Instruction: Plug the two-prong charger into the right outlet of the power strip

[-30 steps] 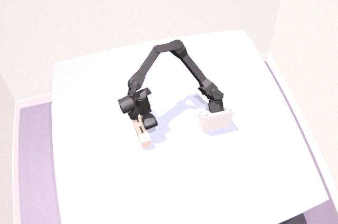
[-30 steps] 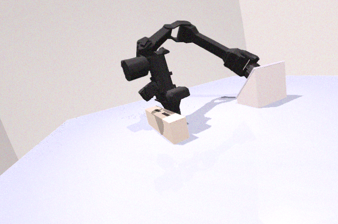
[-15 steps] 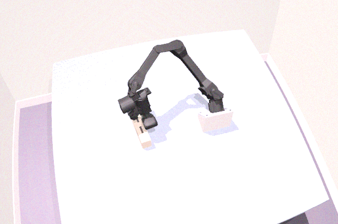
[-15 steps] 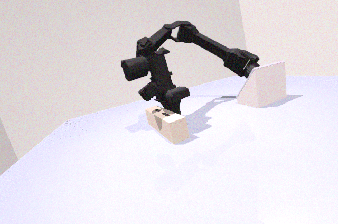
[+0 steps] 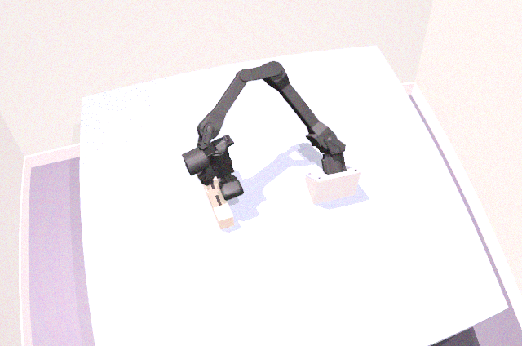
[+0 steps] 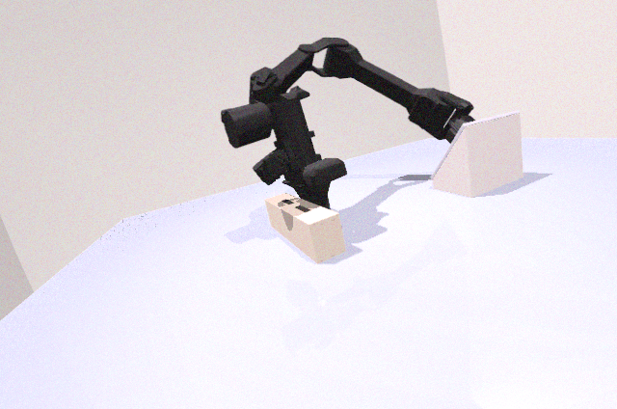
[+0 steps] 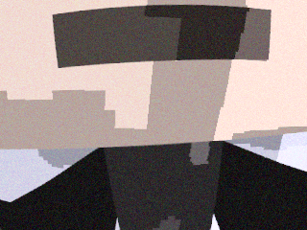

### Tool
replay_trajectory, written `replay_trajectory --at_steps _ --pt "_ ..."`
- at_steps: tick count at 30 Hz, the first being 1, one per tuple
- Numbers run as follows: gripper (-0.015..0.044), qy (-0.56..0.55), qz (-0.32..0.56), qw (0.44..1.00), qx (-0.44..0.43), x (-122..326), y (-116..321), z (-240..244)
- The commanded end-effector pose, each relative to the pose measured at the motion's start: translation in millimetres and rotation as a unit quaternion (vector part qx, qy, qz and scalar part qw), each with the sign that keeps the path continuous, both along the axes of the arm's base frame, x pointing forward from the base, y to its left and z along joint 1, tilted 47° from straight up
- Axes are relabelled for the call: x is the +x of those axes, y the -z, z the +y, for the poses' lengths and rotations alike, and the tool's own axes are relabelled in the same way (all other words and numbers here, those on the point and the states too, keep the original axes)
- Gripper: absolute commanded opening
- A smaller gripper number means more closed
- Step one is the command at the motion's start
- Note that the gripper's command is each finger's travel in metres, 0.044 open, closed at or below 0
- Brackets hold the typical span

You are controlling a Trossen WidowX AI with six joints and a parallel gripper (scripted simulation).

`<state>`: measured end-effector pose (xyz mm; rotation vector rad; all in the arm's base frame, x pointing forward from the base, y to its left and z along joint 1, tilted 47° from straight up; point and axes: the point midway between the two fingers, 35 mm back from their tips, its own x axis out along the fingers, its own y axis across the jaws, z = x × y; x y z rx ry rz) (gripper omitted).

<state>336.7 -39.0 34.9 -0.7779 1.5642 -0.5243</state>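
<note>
A pale, faintly bluish table (image 6: 199, 344) fills the near part of the exterior view, with plain beige walls (image 6: 124, 45) behind its far edge. Toward the middle of the table lies the cream power strip (image 6: 318, 234), its dark slots facing up. The gripper (image 6: 312, 197) points down right behind the strip, fingers clamped narrow on the dark charger (image 7: 163, 195), which in the wrist view sits just short of a long dark slot (image 7: 160, 34); the prongs cannot be seen. Farther back, toward the table's far right corner, the arm rises from a cream wedge-shaped base (image 6: 480, 155).
</note>
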Motion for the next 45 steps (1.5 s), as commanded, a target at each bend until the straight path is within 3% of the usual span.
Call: replay_trajectory --at_steps 1,45 --pt "0.0000 -0.001 -0.011 1.000 0.000 3.6 -0.6 0.0" --pt "0.0000 -0.001 -0.011 1.000 0.000 7.4 -2.7 2.6"
